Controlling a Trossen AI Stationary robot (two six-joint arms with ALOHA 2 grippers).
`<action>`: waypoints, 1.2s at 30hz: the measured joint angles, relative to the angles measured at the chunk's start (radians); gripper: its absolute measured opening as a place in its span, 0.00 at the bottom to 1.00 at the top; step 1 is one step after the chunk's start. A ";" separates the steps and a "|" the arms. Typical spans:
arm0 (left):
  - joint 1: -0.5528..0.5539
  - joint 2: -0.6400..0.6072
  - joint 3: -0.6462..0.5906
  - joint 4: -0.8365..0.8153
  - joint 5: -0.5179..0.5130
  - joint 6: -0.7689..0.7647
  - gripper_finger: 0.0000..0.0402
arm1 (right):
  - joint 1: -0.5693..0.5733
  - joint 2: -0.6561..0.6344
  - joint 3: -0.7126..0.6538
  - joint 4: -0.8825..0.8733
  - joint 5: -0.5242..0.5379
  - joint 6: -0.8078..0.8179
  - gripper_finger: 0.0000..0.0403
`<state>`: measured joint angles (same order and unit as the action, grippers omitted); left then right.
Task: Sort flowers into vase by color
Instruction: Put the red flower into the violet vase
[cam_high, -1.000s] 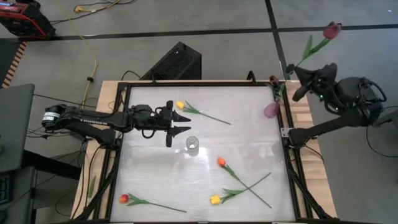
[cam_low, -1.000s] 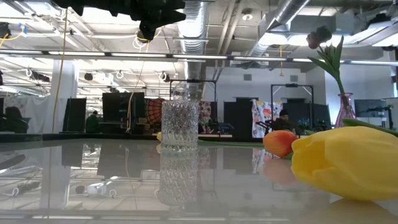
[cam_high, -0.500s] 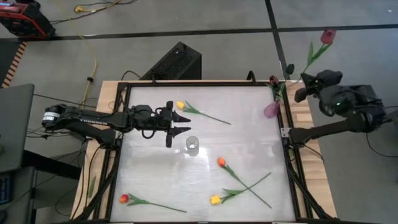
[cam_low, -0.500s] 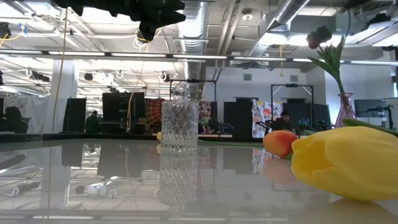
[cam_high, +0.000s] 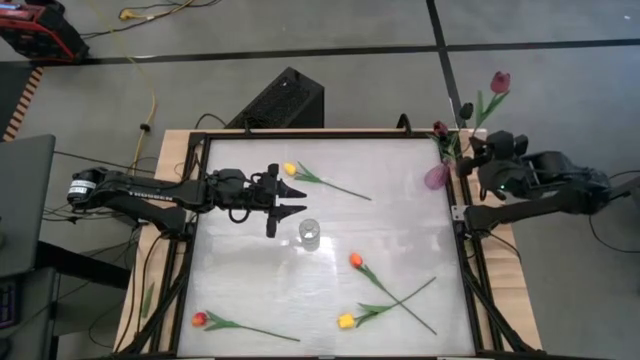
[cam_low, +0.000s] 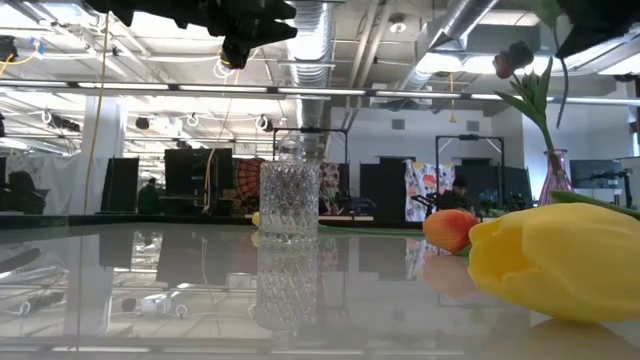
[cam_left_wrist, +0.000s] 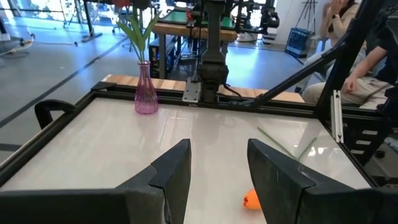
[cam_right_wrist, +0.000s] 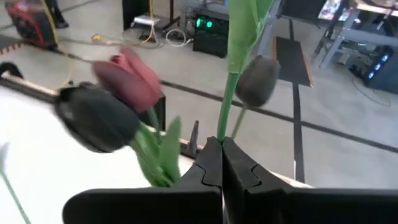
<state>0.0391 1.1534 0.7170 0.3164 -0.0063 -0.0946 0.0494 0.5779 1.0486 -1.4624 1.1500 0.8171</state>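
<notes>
While the left gripper (cam_high: 292, 198) hovers with its fingers spread over the white table (cam_high: 400, 190), just beside the clear glass vase (cam_high: 309, 234), the high view shows the right gripper (cam_high: 474, 152) at the table's far right edge, above the pink vase (cam_high: 437, 177), pinching the stem of a maroon tulip (cam_high: 499, 82) whose head sticks out over the floor. Four flowers lie on the table: a yellow tulip (cam_high: 290, 169) near the left gripper, an orange tulip (cam_high: 355, 260), a second yellow tulip (cam_high: 346, 321) crossing stems with it, and a red tulip (cam_high: 199, 319) at the near left corner.

From table height, the glass vase (cam_low: 289, 200) stands upright and empty mid-table, a yellow head (cam_low: 560, 262) fills the near right, and the pink vase (cam_low: 555, 176) holds green stems.

Through the left wrist camera, the fingers (cam_left_wrist: 175, 174) stand apart, with the pink vase (cam_left_wrist: 146, 96) beyond them.

Through the right wrist camera, the fingers (cam_right_wrist: 209, 168) press together on a green stem (cam_right_wrist: 227, 99); other dark heads (cam_right_wrist: 130, 79) sit close by.
</notes>
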 joint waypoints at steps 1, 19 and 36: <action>0.000 0.000 0.000 0.000 0.000 -0.003 0.37 | 0.000 -0.012 -0.014 0.001 0.003 0.012 0.05; -0.002 0.000 0.000 -0.012 0.000 -0.007 0.37 | 0.000 -0.093 -0.111 0.069 0.056 0.023 0.05; -0.029 0.000 0.000 -0.012 0.000 -0.004 0.37 | 0.000 -0.093 -0.137 0.143 0.022 -0.068 0.05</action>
<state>0.0105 1.1538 0.7166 0.3042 -0.0059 -0.0982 0.0498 0.4850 0.9119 -1.3193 1.1725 0.7494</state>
